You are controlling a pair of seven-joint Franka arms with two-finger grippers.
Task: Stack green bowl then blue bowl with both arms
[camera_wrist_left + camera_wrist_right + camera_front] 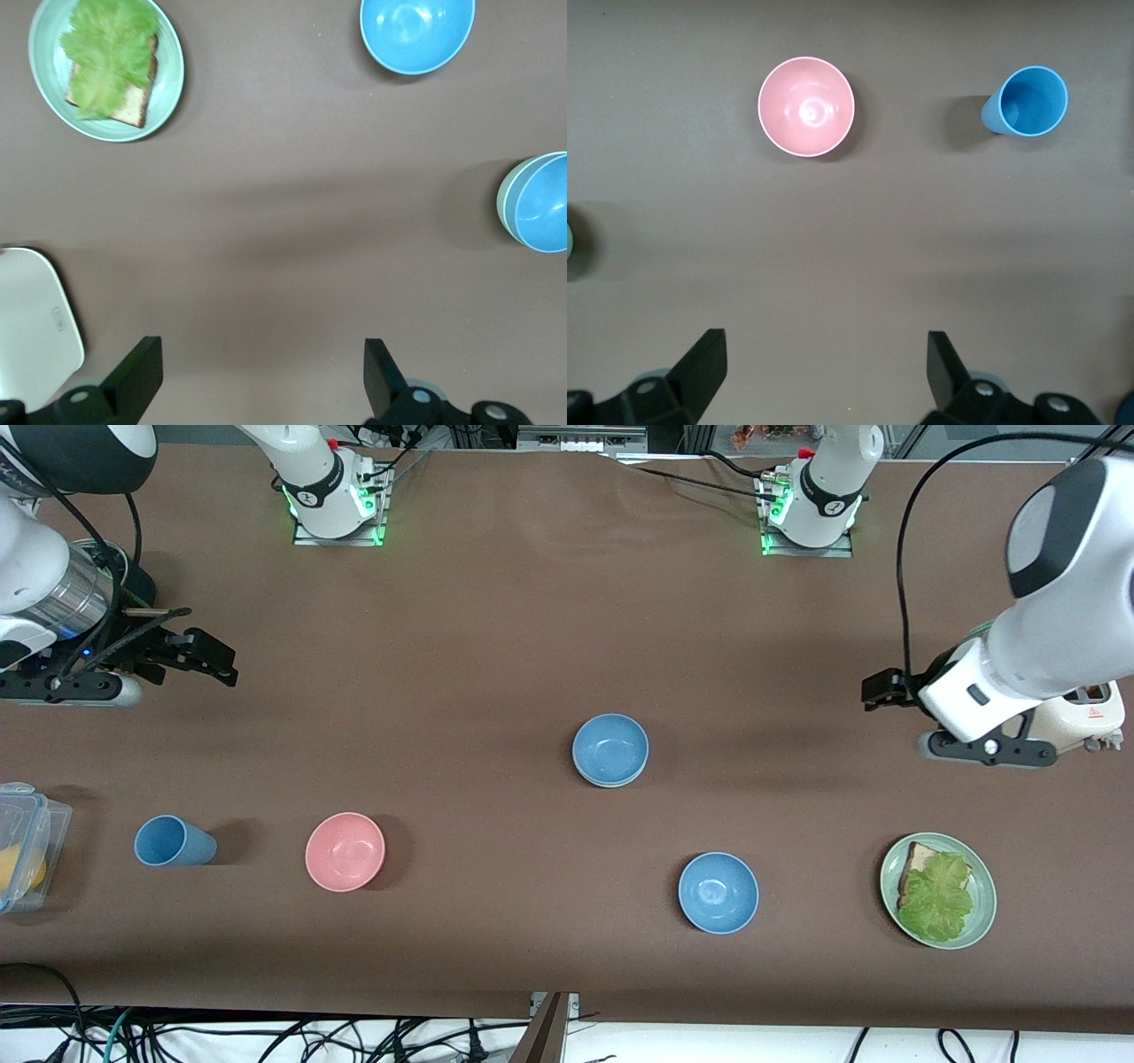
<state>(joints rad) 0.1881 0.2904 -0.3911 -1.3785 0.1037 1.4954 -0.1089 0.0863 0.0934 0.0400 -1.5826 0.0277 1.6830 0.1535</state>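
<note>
A blue bowl (609, 746) sits nested inside the pale green bowl (611, 784) at the middle of the table; only the green rim shows under it. The left wrist view shows the same pair, blue bowl (542, 202) in green bowl (502, 202). A second blue bowl (718, 892) stands alone, nearer the front camera, also in the left wrist view (416, 31). My left gripper (881, 689) hangs open and empty over bare table toward the left arm's end, fingers wide apart (263, 372). My right gripper (208, 657) is open and empty over the right arm's end (826, 367).
A pink bowl (345, 850) and a blue cup (173, 841) stand toward the right arm's end, with a clear lidded box (22, 846) at the table edge. A green plate (985, 881) with bread and lettuce and a white appliance (1085, 713) are at the left arm's end.
</note>
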